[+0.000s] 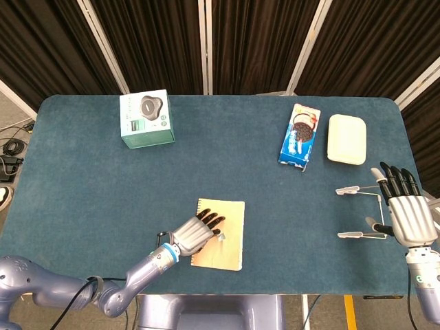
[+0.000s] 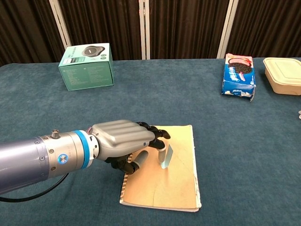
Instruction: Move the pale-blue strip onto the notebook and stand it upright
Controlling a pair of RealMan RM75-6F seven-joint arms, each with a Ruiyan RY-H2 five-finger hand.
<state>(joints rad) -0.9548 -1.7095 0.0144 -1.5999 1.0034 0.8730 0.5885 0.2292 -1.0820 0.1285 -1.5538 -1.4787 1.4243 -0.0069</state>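
The pale-blue strip (image 2: 166, 157) stands upright on the tan notebook (image 2: 176, 188), near the middle of its cover. My left hand (image 2: 123, 142) hovers palm down over the notebook's left part. Its dark fingertips (image 2: 160, 135) reach just to the strip's top left edge, and the thumb stays apart from the strip, so nothing is held. From the head view, the left hand (image 1: 195, 232) lies over the notebook (image 1: 232, 256) with the strip (image 1: 221, 236) just past the fingertips. My right hand (image 1: 407, 213) hovers at the table's right edge with its fingers spread.
A green box (image 1: 146, 118) sits at the back left. A blue cookie pack (image 1: 300, 133) and a beige lidded container (image 1: 346, 139) lie at the back right. A thin wire frame (image 1: 359, 213) stands beside my right hand.
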